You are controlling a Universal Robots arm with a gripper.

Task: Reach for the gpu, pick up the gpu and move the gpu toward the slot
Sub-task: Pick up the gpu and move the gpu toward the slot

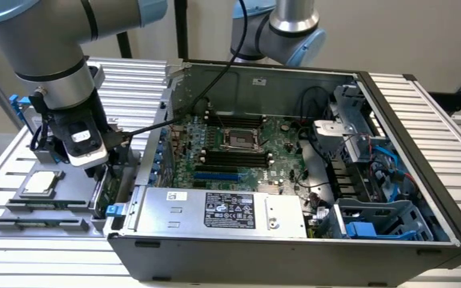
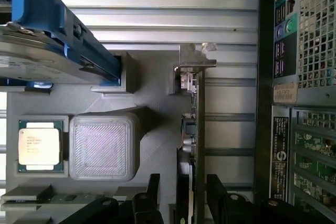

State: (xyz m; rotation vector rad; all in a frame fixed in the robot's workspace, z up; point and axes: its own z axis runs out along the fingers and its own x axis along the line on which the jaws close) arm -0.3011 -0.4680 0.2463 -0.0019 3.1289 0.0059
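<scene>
We see arm (image 1: 50,54) vertical over tray (image 2: 152,129), gripper (image 2: 185,198) fingers (image 2: 218,195) parted, straddling edge-up gpu (image 2: 198,129), apparently w/o contact. Tray also holds CPU chip (image 2: 39,145).

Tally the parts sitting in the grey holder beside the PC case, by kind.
gpu, standing on edge: 1
CPU chip: 1
hard drive with blue rails: 1
memory sticks: 2
Total: 5
</scene>
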